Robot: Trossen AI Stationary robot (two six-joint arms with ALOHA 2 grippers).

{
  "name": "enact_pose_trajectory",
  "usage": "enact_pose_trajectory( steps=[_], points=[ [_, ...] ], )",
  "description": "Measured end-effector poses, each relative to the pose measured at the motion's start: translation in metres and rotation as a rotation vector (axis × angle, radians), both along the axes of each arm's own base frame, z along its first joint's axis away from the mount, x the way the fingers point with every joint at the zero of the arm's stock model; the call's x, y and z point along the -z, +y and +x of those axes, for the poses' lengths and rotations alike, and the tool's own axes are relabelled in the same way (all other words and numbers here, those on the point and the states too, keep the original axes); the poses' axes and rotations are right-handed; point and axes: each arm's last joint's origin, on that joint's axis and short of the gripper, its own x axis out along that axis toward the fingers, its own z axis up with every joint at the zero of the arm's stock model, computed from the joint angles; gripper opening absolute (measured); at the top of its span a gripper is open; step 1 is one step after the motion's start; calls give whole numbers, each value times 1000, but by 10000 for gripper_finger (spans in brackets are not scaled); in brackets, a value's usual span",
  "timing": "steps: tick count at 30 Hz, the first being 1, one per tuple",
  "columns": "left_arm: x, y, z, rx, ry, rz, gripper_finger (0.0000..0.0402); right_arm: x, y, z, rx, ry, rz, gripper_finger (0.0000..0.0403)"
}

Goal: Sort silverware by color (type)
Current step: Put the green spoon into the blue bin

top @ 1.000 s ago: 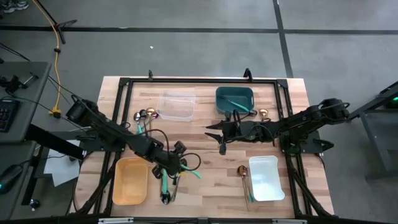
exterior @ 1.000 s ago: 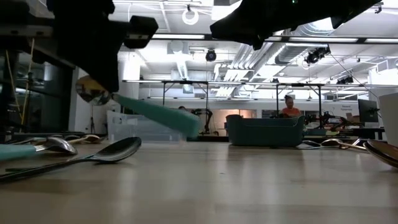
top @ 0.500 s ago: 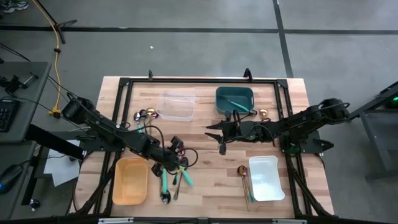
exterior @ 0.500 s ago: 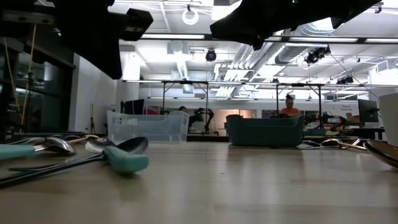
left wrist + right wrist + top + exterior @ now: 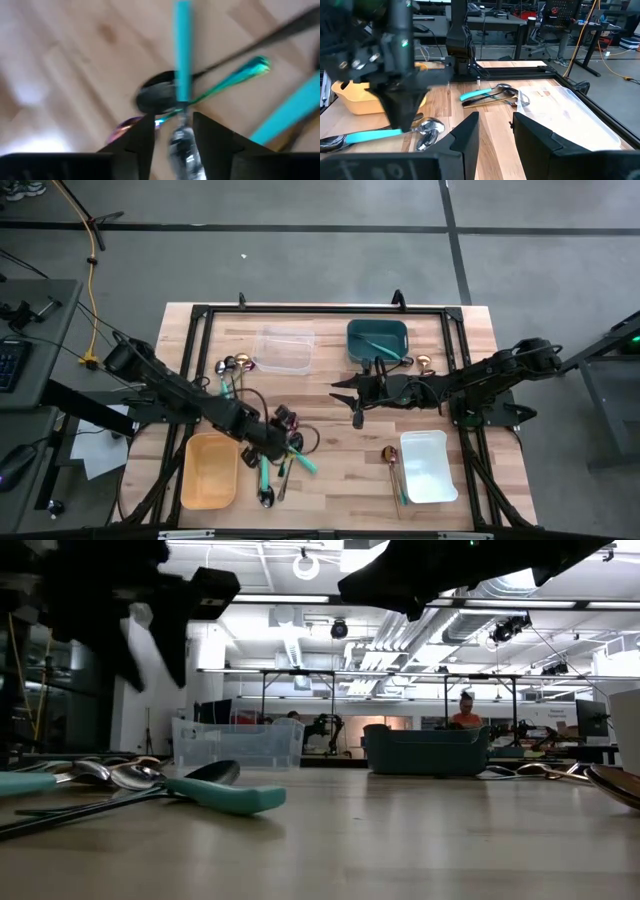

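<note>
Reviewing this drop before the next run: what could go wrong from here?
1. The teal-handled spoon lies on the table below the open left gripper, overlapping the black spoon in the pile; a regrasp may catch both.
2. It sits far from the teal bin, so it stays unsorted unless picked again.
3. The right gripper hangs mid-table; a carry toward that bin could cross its path.

Overhead, table-level, 2 wrist cams; L blurry.
</note>
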Motion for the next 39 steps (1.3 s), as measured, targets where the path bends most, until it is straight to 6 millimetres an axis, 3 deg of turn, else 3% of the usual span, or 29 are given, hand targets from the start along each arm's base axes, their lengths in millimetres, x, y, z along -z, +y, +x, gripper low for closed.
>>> enact_pose_trajectory(
  steps=[7,15,22,31,39],
  points=[
    [25,-14,9,163,12,91,168,1,0,0,0,5,1,114],
    [50,4,24,43,96,89,164,1,0,0,4,8,24,114],
    [53,22,24,-82,201,-4,163,2,0,0,4,18,22,114],
    [53,22,28,-121,194,-91,163,4,0,-1,4,33,19,114],
    [62,22,28,-174,216,-39,163,4,0,-1,5,35,22,114]
  ],
)
